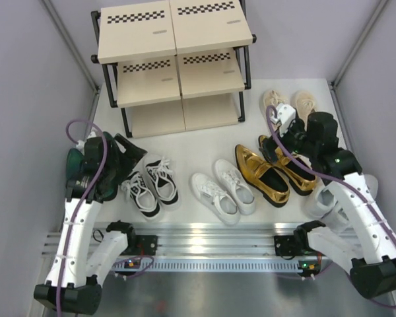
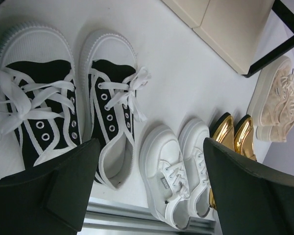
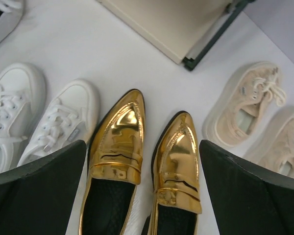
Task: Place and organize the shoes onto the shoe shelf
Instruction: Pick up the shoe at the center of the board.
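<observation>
The shoe shelf (image 1: 171,59) stands at the back, its boards bare. On the floor in front lie black-and-white sneakers (image 1: 152,188), white lace-ups (image 1: 223,190), gold loafers (image 1: 267,173), and beige sneakers (image 1: 292,102) at the back right. Dark green loafers (image 1: 74,164) show partly under my left arm, and chunky white sneakers (image 1: 322,201) partly under my right arm. My left gripper (image 2: 151,147) is open and empty above the black-and-white sneakers (image 2: 108,98) and white lace-ups (image 2: 171,166). My right gripper (image 3: 142,147) is open and empty above the gold loafers (image 3: 120,132).
Grey walls close in on both sides. A metal rail (image 1: 211,238) runs along the near edge, in front of the shoes. The shelf's bottom board (image 3: 176,24) and black frame leg (image 2: 279,44) lie just beyond the shoes.
</observation>
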